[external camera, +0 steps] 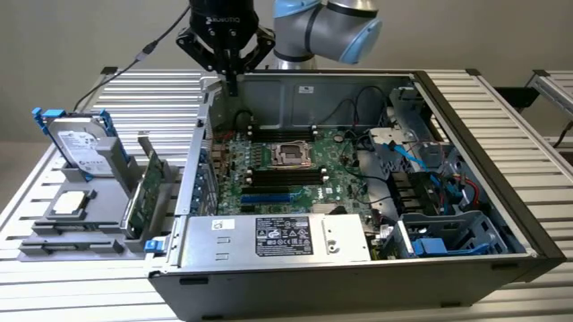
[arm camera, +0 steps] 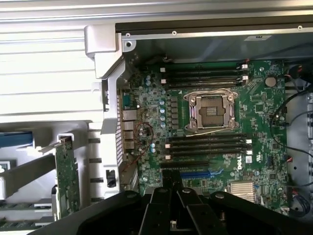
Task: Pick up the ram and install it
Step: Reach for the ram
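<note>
Exterior view: the tool (external camera: 231, 87), fingers pressed narrowly together, hangs above the rear corner of the open computer case (external camera: 340, 295); the ram stands in the grey holder left of the case.

The black metal hand (arm camera: 172, 190) was cut by the picture's edge and hid part of the green motherboard (arm camera: 254, 105).

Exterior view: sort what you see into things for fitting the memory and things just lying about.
For the job: gripper, shut, at the case's rim; empty memory slots; motherboard; open computer case.
Lying about: hard drive; expansion card; power supply.
</note>
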Controlling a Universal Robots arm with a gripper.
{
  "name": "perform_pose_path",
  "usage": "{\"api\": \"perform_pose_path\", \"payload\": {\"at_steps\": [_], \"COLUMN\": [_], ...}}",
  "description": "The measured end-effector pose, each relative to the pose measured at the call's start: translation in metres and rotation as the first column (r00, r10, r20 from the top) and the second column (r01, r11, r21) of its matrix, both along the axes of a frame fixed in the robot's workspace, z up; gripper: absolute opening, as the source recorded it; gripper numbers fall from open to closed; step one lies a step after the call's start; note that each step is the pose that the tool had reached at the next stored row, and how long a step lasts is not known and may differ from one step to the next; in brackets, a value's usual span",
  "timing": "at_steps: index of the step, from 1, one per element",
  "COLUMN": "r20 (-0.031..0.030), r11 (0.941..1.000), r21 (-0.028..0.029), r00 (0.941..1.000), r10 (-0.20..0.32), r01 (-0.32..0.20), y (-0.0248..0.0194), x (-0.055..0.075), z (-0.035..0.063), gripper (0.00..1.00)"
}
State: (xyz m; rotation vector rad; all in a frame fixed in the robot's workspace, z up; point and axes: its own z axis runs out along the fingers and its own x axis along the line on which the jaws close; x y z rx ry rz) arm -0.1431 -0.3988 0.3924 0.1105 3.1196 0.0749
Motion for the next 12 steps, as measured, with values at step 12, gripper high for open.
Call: {"api": "perform_pose_path", "payload": {"at_steps": [12], "r20": [-0.0145], "r11": [1.0], "r21": [-0.0014], "r00": [0.9999], "r10": [0.0], "r01": [0.0], "y": [0.0], "x": [-0.054], "z": [-0.0068], "gripper": [0.11]}}
